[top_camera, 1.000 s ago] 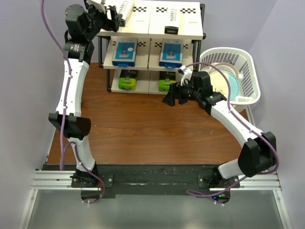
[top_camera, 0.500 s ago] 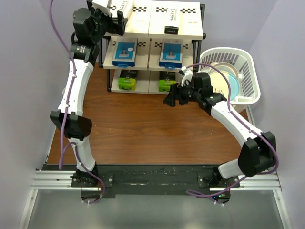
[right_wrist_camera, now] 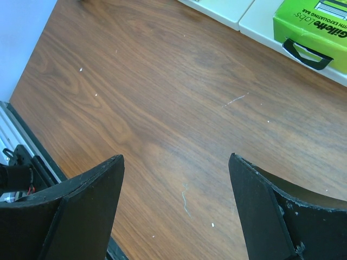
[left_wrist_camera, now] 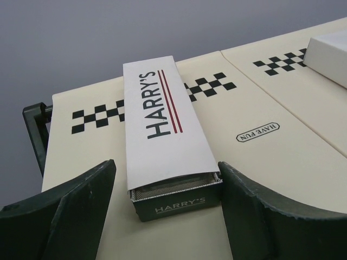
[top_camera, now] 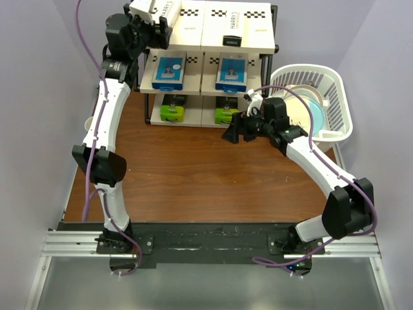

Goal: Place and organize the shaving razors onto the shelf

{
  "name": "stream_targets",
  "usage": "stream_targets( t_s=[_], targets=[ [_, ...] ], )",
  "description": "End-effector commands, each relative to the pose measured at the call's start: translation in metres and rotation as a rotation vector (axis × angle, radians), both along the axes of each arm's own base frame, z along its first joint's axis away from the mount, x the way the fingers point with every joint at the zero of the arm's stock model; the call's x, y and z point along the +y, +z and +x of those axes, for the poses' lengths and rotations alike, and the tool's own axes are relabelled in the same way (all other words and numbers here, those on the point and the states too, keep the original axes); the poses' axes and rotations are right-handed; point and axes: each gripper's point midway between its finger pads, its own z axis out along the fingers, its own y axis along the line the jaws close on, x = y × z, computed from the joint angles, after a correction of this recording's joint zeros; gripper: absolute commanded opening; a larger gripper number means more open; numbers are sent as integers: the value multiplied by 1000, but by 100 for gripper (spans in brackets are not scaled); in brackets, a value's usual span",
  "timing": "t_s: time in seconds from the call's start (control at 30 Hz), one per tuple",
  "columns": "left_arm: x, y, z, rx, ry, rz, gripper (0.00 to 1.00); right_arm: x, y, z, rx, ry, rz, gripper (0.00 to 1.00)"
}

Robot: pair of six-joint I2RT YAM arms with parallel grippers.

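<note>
Brown wooden tabletop [right_wrist_camera: 162,81] lies under the right claw [right_wrist_camera: 174,157], its jaws wide and empty; a lime-green razor box [right_wrist_camera: 312,24] sits ahead to its right on the shelf [right_wrist_camera: 255,16]. Up on the top board, the left claw [left_wrist_camera: 166,164] stands wide, a white HARRY'S box [left_wrist_camera: 162,130] lying flat between its fingers [left_wrist_camera: 81,216], ungripped

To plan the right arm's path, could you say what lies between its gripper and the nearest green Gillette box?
Just bare tabletop and the shelf board's edge, in the right wrist view.
</note>
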Motion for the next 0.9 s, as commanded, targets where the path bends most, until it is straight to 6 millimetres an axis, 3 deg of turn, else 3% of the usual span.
stream_targets(
  t_s=[0.0,0.27,0.3,0.33,0.4,0.5,0.87],
  targets=[
    [-2,23,0,-72,4,-34,78,1,7,13,-36,-18,18,82],
    [0,37,-12,-108,85,-40,58,4,4,16,-24,-17,28,82],
    [3,46,-20,-125,96,-45,57,3,4,17,-24,-21,29,82],
    [2,38,-20,-113,111,-46,57,5,4,17,-23,-18,31,82],
    [3,45,-30,-125,128,-52,56,4,4,18,-21,-20,32,82],
    [5,37,-35,-101,176,-58,56,5,4,18,-19,-20,35,82],
    [2,18,-35,-44,245,-51,57,6,1,19,-5,-19,44,82]
  ],
)
